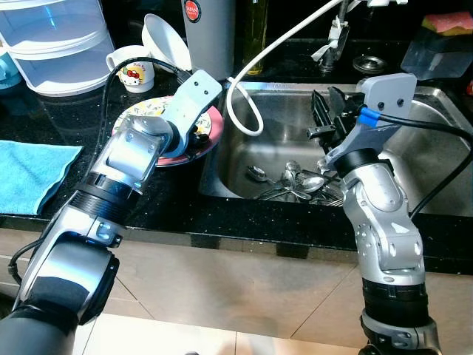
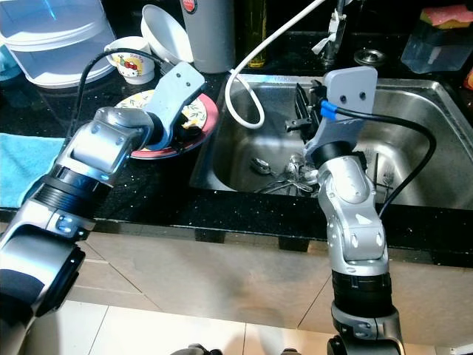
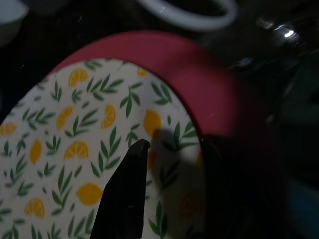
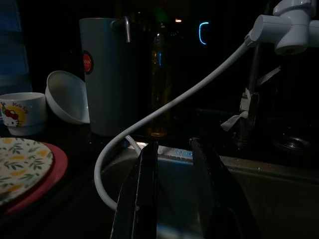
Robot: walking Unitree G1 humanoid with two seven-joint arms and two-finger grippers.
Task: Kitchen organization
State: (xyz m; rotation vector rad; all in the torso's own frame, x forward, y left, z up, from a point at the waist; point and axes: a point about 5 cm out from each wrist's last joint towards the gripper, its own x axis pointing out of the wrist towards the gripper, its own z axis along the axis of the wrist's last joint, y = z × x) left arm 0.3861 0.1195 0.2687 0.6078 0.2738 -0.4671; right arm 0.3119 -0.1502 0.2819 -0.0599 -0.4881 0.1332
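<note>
A lemon-patterned plate (image 1: 151, 107) lies on a red plate (image 1: 215, 127) on the black counter, left of the sink. My left gripper (image 3: 175, 144) hovers low over their right side; it is open, one finger (image 3: 127, 194) above the lemon plate and the other above the red rim. My right gripper (image 1: 329, 103) is held up over the steel sink (image 1: 281, 92), pointing towards the back wall, open by a narrow gap and holding nothing. Several spoons (image 1: 295, 181) lie in a heap on the sink floor below it.
A white hose (image 1: 244, 111) loops from the tap (image 1: 336, 33) into the sink's left side. Behind the plates stand a cartoon mug (image 1: 133, 72), a tilted white bowl (image 1: 166, 41) and a grey canister (image 1: 211, 33). Clear tubs (image 1: 55, 41) are far left, a blue cloth (image 1: 29, 174) near the edge.
</note>
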